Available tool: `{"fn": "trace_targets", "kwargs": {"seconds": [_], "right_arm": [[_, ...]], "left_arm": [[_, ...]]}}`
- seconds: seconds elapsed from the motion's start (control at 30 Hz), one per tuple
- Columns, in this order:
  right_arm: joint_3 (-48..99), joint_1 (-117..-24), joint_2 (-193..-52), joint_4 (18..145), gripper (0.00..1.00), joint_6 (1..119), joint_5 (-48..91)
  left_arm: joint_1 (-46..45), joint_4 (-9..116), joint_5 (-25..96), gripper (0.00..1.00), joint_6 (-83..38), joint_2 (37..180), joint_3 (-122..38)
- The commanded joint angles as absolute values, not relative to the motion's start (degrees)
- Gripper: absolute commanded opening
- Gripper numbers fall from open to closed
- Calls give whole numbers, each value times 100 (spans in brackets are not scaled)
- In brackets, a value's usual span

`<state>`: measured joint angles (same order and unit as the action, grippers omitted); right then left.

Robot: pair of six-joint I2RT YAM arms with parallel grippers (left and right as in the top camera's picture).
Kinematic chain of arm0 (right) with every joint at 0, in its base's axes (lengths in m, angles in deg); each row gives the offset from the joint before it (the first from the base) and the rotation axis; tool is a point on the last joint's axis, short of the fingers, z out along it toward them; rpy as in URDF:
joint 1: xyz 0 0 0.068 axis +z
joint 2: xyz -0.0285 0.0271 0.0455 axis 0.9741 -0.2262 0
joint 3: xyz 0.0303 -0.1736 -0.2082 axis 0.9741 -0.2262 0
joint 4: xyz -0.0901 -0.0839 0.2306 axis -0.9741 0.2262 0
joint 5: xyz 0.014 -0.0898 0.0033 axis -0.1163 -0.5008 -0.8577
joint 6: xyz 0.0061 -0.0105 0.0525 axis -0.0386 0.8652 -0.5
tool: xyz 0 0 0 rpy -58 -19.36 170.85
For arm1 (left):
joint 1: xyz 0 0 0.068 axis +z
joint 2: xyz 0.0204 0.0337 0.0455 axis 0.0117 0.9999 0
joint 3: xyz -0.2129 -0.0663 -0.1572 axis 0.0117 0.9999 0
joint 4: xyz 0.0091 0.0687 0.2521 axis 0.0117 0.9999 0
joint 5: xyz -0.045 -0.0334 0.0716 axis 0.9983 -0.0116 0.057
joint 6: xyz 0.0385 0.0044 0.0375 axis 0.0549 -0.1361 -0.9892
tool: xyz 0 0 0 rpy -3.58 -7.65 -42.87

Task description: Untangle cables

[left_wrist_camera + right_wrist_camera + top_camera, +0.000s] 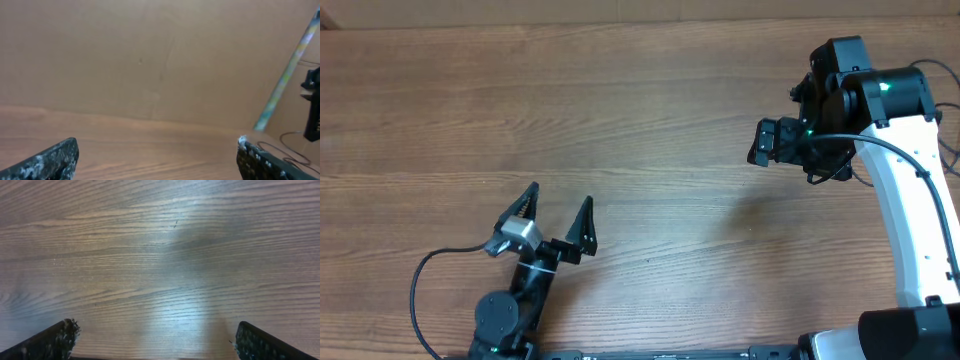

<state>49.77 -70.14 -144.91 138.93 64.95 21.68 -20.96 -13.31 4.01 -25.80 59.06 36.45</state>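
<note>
**Nothing gripped yet: cables sit off to the side**

You are at the opening step. Your left gripper (560, 194) and right gripper (156, 330) hang wide apart, empty. Thin cables (282, 136) seem to lie just beyond the right arm (905, 200). Next, move your left gripper and keep the right still. No writing is readable.
</note>
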Motion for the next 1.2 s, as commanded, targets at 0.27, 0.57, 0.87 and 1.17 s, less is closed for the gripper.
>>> {"fn": "trace_targets", "kwargs": {"seconds": [0.27,0.57,0.87,1.17], "right_arm": [[4979,-7014,-14362,13873,100,6480,2122],[4979,-7014,-14362,13873,100,6480,2122],[4979,-7014,-14362,13871,100,6480,2122],[4979,-7014,-14362,13873,100,6480,2122]], "left_arm": [[-1025,-498,469,100,-2807,5327,3754],[13,1827,469,100,-2787,4188,3754],[616,2361,747,100,-3065,3668,3752],[656,2363,782,100,-3587,3668,3750]]}}
